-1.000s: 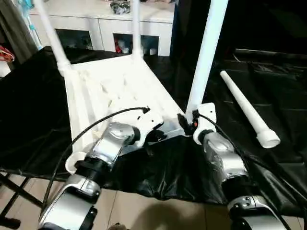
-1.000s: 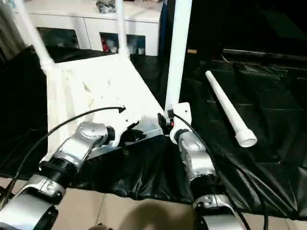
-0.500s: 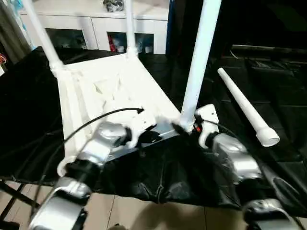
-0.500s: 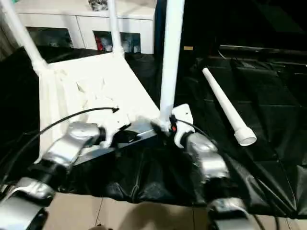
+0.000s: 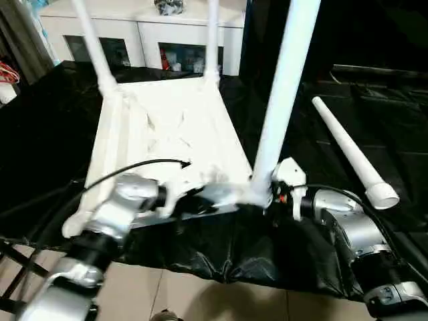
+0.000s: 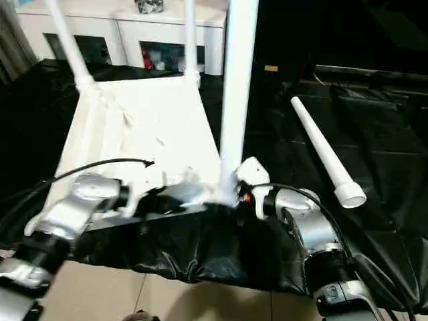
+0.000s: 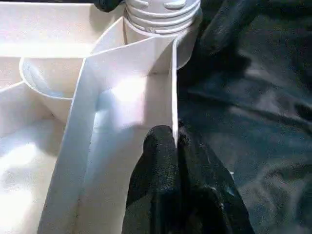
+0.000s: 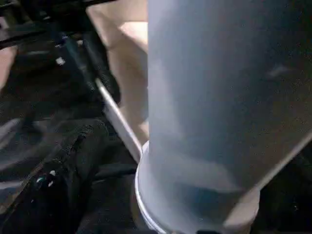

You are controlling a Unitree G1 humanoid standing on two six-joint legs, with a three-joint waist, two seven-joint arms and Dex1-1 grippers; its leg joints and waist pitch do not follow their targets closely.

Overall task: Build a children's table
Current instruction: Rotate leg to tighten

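- Left eye view: The children's table (image 5: 167, 134) lies upside down on the black sheet (image 5: 40, 134) in front of me. Three legs stand upright in its corner sockets: two far legs, the far left leg (image 5: 93, 50) and the far right leg (image 5: 212, 40), and one near right leg (image 5: 284, 93). A fourth leg (image 5: 348, 150) lies loose on the sheet to my right, well apart from the tabletop, its wide end nearest me. My left gripper (image 5: 190, 200) rests on the near rim of the tabletop. My right gripper (image 5: 267, 197) sits at the foot of the near right leg. One white cabinet (image 5: 154, 30) stands behind the table.
- Right eye view: The count is the same, three legs standing and one lying. One black cable arcs over my left forearm (image 6: 73, 207). My right forearm (image 6: 307, 227) reaches in from the right toward the near right socket.
- Left wrist view: My two left fingers (image 7: 161, 161) are pressed together on a thin upright rib (image 7: 174, 87) of the underside, pinching it. One ribbed leg base (image 7: 161, 14) sits in the corner socket just beyond.
- Right wrist view: The near right leg stands very close, its collar at the socket. I cannot tell how my right fingers are set.
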